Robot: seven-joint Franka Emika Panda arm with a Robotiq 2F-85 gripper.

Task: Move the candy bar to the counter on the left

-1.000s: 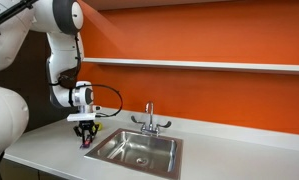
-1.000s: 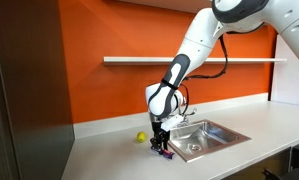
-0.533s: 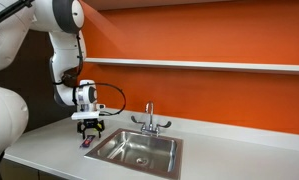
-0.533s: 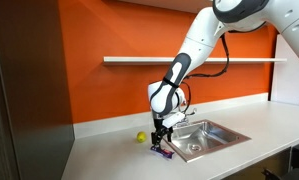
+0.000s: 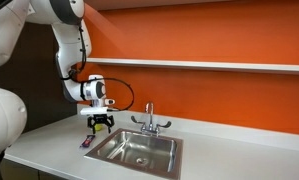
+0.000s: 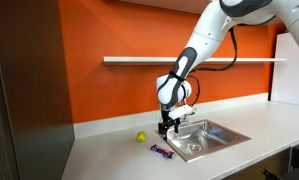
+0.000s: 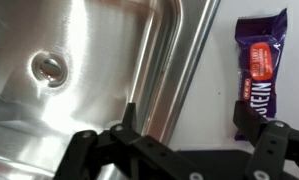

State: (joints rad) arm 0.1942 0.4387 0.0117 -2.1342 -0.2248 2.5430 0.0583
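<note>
The candy bar (image 5: 87, 142) (image 6: 162, 152), in a red and dark purple wrapper, lies flat on the pale grey counter (image 5: 44, 150) (image 6: 104, 158) just beside the sink's rim. In the wrist view the candy bar (image 7: 261, 70) lies on the counter (image 7: 211, 105), its lower end partly hidden behind one finger. My gripper (image 5: 100, 123) (image 6: 169, 125) (image 7: 189, 120) hangs open above the sink's edge, clear of the bar, with nothing between its fingers (image 7: 129, 115).
The stainless-steel sink (image 5: 139, 150) (image 6: 204, 137) with its drain (image 7: 47, 67) and a faucet (image 5: 149, 118) takes up the middle of the counter. A small yellow-green ball (image 6: 141, 137) lies near the wall. A shelf (image 6: 149, 60) runs along the orange wall.
The gripper was low and shut on the candy bar. It has since opened, left the bar on the counter, and risen towards the sink.
</note>
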